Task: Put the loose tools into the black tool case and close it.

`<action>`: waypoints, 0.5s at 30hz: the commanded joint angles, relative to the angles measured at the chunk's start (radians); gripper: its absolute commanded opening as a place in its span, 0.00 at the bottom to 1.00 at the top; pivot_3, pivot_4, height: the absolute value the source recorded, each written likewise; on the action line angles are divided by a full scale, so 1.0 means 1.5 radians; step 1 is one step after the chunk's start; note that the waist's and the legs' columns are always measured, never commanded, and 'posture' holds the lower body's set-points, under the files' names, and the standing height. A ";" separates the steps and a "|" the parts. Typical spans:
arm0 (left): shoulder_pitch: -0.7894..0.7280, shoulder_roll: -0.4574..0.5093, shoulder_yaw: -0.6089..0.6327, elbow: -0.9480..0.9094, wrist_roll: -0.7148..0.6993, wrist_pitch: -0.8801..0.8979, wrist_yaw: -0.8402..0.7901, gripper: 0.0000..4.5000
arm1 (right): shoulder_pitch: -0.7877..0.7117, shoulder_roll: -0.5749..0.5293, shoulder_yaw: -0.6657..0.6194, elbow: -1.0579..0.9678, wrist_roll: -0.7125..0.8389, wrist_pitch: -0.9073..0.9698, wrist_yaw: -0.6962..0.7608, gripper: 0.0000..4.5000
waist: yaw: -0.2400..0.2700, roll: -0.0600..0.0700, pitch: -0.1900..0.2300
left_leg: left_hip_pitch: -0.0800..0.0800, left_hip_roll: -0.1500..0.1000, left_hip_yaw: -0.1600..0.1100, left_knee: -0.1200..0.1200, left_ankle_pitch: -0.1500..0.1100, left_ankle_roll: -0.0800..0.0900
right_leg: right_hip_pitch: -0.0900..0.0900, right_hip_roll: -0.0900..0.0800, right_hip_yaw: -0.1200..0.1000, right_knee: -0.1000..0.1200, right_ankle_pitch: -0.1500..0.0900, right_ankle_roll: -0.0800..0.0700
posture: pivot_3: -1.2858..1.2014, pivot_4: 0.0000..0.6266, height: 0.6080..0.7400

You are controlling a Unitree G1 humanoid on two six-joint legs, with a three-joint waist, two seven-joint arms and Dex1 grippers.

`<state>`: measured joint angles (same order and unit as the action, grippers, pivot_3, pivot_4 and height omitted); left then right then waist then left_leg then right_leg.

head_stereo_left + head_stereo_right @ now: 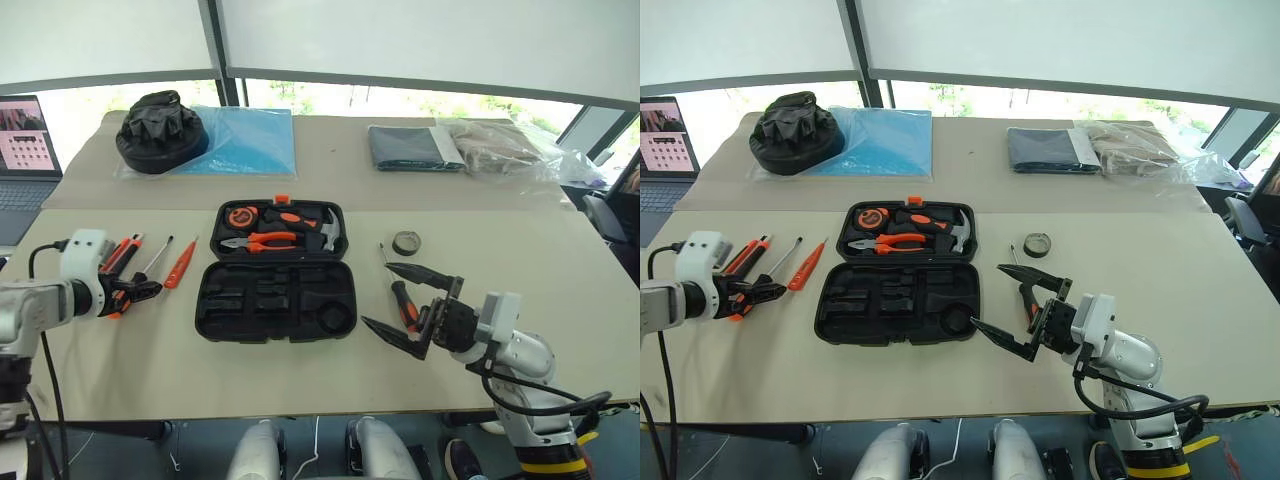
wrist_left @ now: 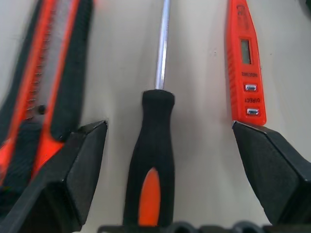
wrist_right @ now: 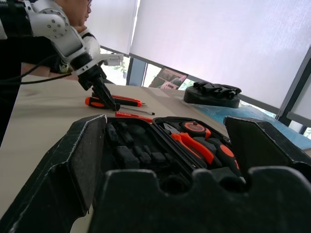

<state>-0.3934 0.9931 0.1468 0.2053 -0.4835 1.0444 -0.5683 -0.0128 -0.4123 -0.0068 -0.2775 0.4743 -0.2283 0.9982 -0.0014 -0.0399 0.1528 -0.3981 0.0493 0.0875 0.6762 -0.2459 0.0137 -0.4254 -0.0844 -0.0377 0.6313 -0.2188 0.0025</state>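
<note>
The black tool case (image 1: 275, 300) lies open mid-table; its far half holds pliers, a hammer and a tape measure. To its left lie the utility knife (image 1: 120, 254), a black-and-orange screwdriver (image 2: 150, 170) and the slim orange voltage tester. My left gripper (image 2: 169, 127) is open, low over the table, with a finger on each side of that screwdriver's handle and not touching it. Right of the case lie the tape roll (image 1: 406, 243) and a second screwdriver (image 1: 402, 300). My right gripper (image 1: 408, 305) hangs open above that screwdriver, pointing towards the case.
At the table's far side lie a black fabric bundle (image 1: 160, 130) on a blue sheet (image 1: 245, 140), a dark grey folded cloth (image 1: 412, 147) and a clear plastic bag (image 1: 500, 148). A laptop (image 1: 25, 150) stands at the far left. A person is behind my left arm in the right wrist view.
</note>
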 commanded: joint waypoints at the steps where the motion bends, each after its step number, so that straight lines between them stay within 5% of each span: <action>1: -0.017 0.004 -0.027 0.026 0.027 0.003 -0.030 0.59 | 0.011 -0.001 -0.013 -0.023 0.004 -0.018 -0.011 1.00 | 0.001 0.000 0.000 | 0.000 0.000 0.000 0.000 0.000 0.000 | 0.000 0.000 0.000 0.000 0.000 0.000 | 0.52 0.24 1.00; 7: -0.030 0.024 0.005 0.056 0.053 -0.059 -0.073 0.14 | 0.029 -0.005 -0.021 -0.035 0.001 -0.020 -0.025 1.00 | 0.003 0.000 0.000 | 0.000 0.000 0.000 0.000 0.000 0.000 | 0.000 0.000 0.000 0.000 0.000 0.000 | 0.52 0.24 1.00; 10: -0.043 0.035 0.049 0.055 0.040 -0.121 -0.112 0.14 | 0.037 -0.013 -0.032 -0.042 0.004 -0.017 -0.030 1.00 | 0.004 0.000 0.000 | 0.000 0.000 0.000 0.001 0.000 0.000 | 0.000 0.000 0.000 0.000 0.000 0.000 | 0.52 0.24 1.00; 15: -0.030 0.001 0.075 -0.056 -0.020 -0.394 -0.360 0.14 | 0.055 -0.043 -0.067 -0.052 0.016 -0.009 -0.035 1.00 | 0.011 -0.001 0.000 | -0.002 0.000 0.000 0.001 0.000 0.000 | -0.001 -0.002 0.000 -0.001 0.000 0.000 | 0.52 0.24 1.00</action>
<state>-0.4255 1.0090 0.2470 0.2168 -0.4648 0.5782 -0.9752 0.0652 -0.4654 -0.0641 -0.3131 0.4751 -0.2319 0.9527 0.0151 -0.0407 0.1531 -0.4011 0.0493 0.0879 0.6776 -0.2460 0.0141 -0.4266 -0.0886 -0.0390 0.6304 -0.2191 0.0030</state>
